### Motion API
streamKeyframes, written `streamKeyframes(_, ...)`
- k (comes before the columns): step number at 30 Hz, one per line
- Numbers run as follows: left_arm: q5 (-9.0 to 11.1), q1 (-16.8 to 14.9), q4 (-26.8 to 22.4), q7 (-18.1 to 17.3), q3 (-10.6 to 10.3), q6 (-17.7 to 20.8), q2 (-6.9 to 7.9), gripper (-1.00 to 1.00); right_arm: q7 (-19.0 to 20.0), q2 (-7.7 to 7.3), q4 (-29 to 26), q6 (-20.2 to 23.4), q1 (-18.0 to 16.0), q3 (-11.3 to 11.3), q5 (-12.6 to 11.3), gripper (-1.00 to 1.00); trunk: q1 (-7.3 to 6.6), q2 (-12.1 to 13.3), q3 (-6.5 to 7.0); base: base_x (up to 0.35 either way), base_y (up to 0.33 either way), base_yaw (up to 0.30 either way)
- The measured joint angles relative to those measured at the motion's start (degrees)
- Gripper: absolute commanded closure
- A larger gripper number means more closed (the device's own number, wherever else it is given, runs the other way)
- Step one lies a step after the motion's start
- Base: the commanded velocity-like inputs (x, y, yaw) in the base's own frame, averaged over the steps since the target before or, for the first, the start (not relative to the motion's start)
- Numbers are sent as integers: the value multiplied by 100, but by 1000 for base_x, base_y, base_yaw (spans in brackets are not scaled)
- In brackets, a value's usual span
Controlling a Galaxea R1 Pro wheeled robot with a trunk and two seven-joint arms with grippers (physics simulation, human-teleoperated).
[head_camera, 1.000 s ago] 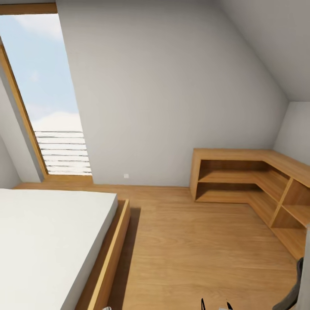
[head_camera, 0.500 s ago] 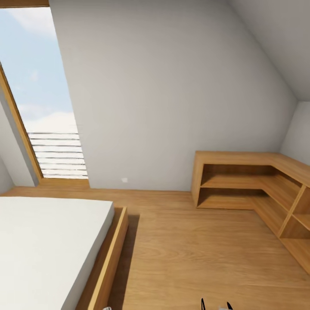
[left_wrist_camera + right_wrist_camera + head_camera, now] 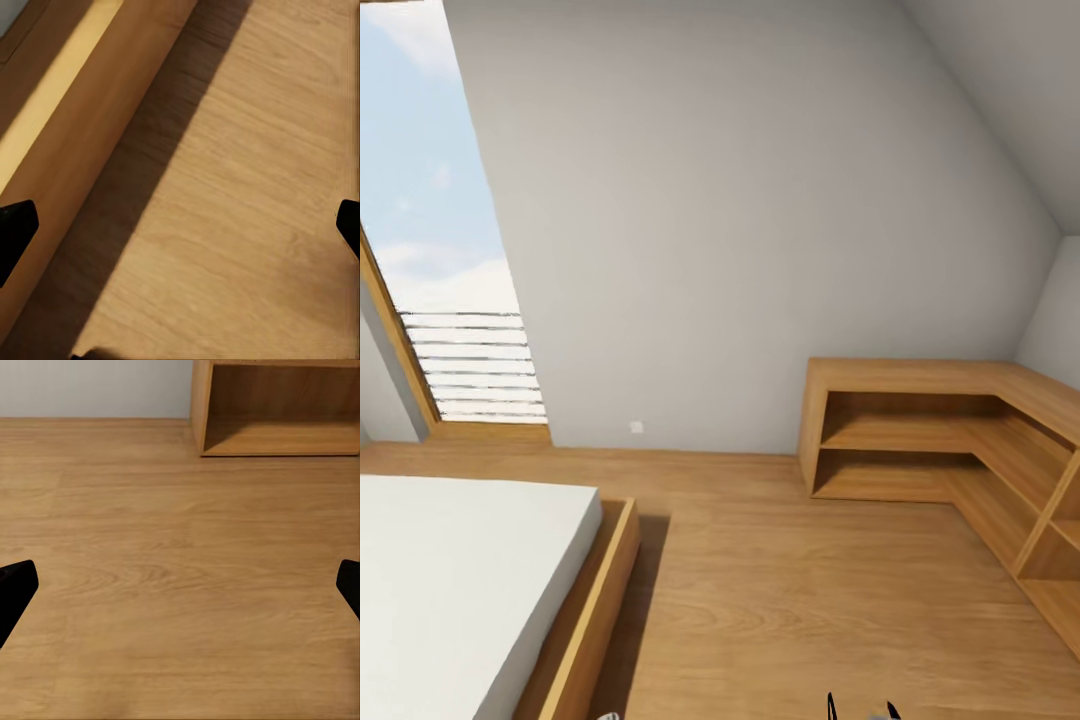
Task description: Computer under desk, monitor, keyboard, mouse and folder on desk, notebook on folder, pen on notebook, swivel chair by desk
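Bed (image 3: 460, 580) left, corner shelf (image 3: 950, 430) right, wooden floor (image 3: 810, 600) between.

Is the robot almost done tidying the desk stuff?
These pictures can't settle that. The head view has a bed, a tall window, a bare wooden floor and an L-shaped corner shelf. Both the left gripper and right gripper are open with nothing between the fingers, over the floor. The robot seems to be travelling.

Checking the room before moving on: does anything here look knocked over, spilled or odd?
Nothing stands out. The bed lies flat, the corner shelf stands square against the wall with bare shelves, and the floor shows no spill.
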Motion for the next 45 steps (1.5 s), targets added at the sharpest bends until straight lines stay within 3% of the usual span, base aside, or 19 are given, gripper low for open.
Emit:
streamKeyframes(33, 2, 0, 1, 0, 0, -1, 0, -100, 0, 2, 0, 1, 0, 0, -4, -100, 0, 0, 1, 329, -4, -1)
streamKeyframes(45, 7, -1, 2, -1, 0, 1, -1, -100, 0, 0, -1, 1, 0, 6, 4, -100, 0, 0, 59, 329, 0, -138)
